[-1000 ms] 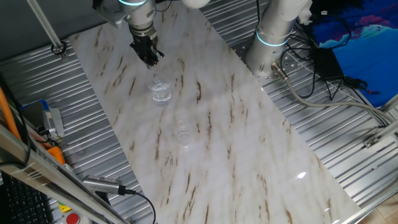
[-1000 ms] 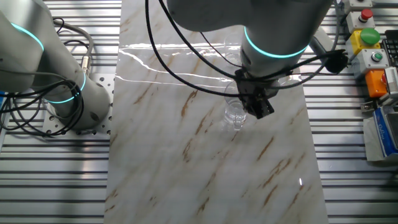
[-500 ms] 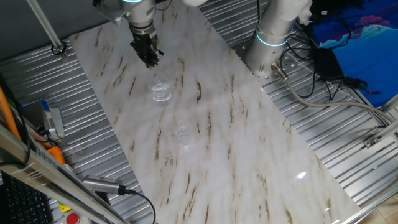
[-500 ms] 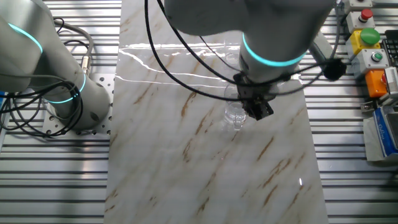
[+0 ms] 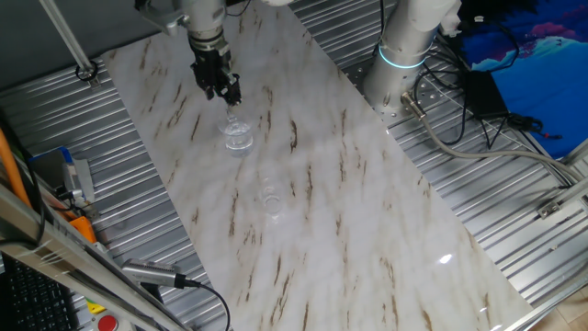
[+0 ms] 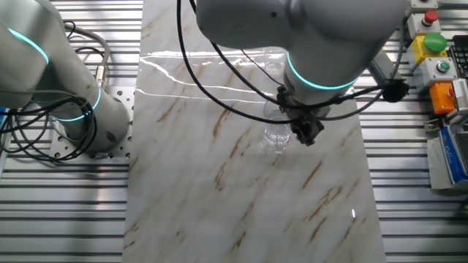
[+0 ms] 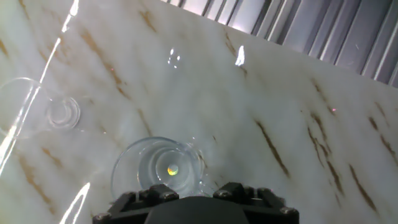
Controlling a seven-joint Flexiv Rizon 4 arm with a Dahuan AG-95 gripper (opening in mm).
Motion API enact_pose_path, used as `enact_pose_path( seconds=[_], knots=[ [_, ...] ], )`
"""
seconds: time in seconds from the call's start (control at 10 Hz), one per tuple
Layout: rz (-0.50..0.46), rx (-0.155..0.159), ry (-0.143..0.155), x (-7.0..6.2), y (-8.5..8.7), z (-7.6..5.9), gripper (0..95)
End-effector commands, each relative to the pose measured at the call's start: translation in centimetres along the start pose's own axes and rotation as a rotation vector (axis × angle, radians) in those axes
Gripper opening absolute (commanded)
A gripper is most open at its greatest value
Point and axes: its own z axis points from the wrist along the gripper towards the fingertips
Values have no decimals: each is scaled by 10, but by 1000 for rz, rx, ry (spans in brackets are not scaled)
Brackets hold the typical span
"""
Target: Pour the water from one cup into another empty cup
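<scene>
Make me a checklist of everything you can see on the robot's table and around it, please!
Surface: marble-look table, lying on ribbed metal.
Job's things: big cup upright near the gripper; small cup upright, apart from it. Water: only faint glints, amount unclear.
Clutter: nothing seen on the marble.
Gripper: gripper hovers just above and beside the big cup, touching nothing; partly open.
Cables: black cables loop over the table; more by the second arm's base.
Surroundings: button box, blue cloth.
</scene>
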Motion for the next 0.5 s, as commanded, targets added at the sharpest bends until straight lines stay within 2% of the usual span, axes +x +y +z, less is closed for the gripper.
enact_pose_path(
  seconds=[0.1, 0.2, 0.3, 0.5],
  knots=[
    [-87, 3, 3, -7, 6, 0, 950],
    [-170, 9, 9, -10, 10, 0, 950],
    [-199, 10, 8, -12, 12, 1, 760],
    [-265, 34, 9, -16, 16, -5, 760]
  ],
)
